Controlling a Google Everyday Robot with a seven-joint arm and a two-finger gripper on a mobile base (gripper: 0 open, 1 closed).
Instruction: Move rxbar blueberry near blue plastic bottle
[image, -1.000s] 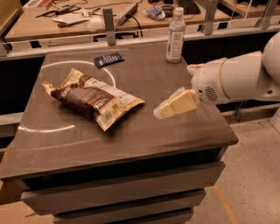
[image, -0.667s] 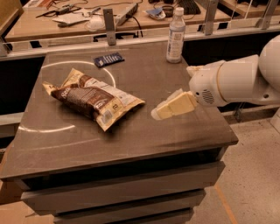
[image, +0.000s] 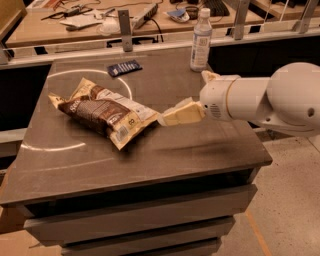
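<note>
The rxbar blueberry (image: 124, 68) is a small flat dark blue wrapper lying at the back of the dark tabletop (image: 165, 150), left of centre. The blue plastic bottle (image: 201, 40) stands upright at the back right edge, with a white cap. My gripper (image: 175, 115) has cream fingers and reaches in from the right on a thick white arm (image: 260, 97). It hovers over the middle of the table, next to the right corner of the chip bag (image: 102, 111). It holds nothing. The bar lies well behind it to the left.
The large brown-and-cream chip bag lies across the table's left middle. A white circle of light is reflected on the tabletop. Behind the table stands a wooden bench (image: 150, 15) with cables and tools, behind metal rail posts (image: 125, 30).
My gripper and arm have moved left across the table, from the right side to next to the chip bag's corner. The bar, bottle and bag have not moved.
</note>
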